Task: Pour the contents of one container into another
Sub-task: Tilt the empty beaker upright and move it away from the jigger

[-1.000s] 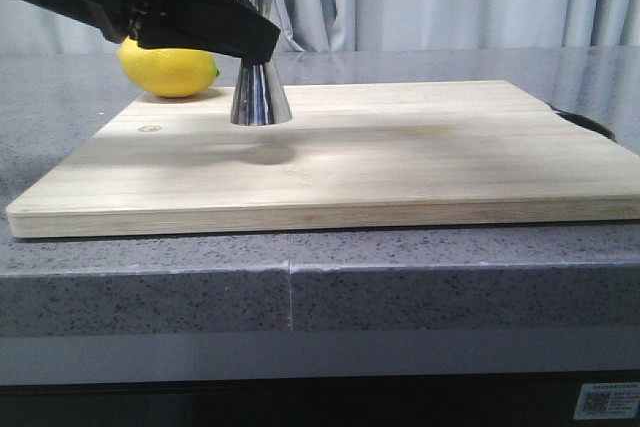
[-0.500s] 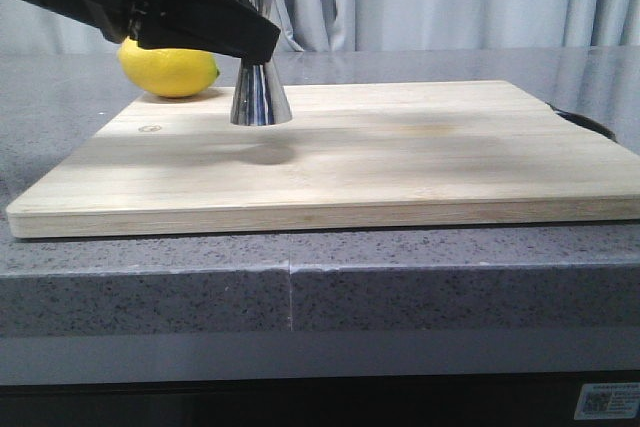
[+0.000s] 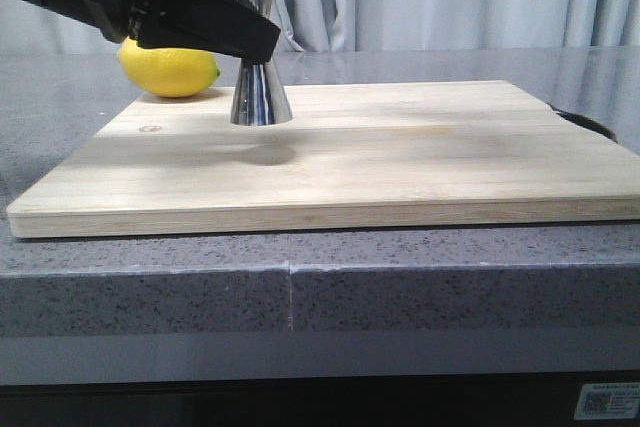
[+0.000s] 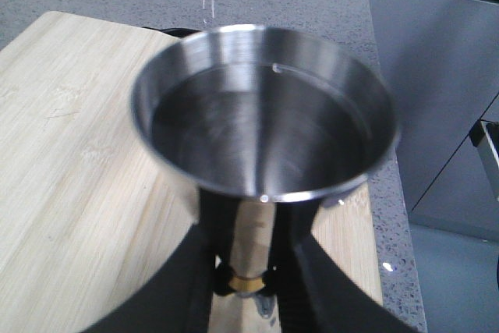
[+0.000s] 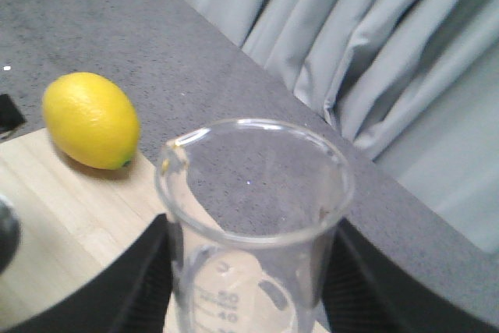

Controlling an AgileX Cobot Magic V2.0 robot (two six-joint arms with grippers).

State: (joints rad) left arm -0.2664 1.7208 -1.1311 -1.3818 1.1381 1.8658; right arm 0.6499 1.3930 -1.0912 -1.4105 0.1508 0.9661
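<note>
My left gripper (image 4: 243, 286) pinches the steel jigger (image 3: 260, 95) at its gold-banded waist; it is held upright above the wooden cutting board (image 3: 400, 157) toward ten o'clock, the lemon (image 3: 169, 71) just beyond. My right gripper (image 5: 245, 302) clamps the clear glass beaker (image 5: 253, 216), upright, out of the front view.

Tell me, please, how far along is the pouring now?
Pouring looks done: the jigger holds liquid, and the beaker looks empty and upright. In hand: left fingers grip the jigger's waist above the board; right fingers hold the beaker. Left: setting the beaker down.
</note>
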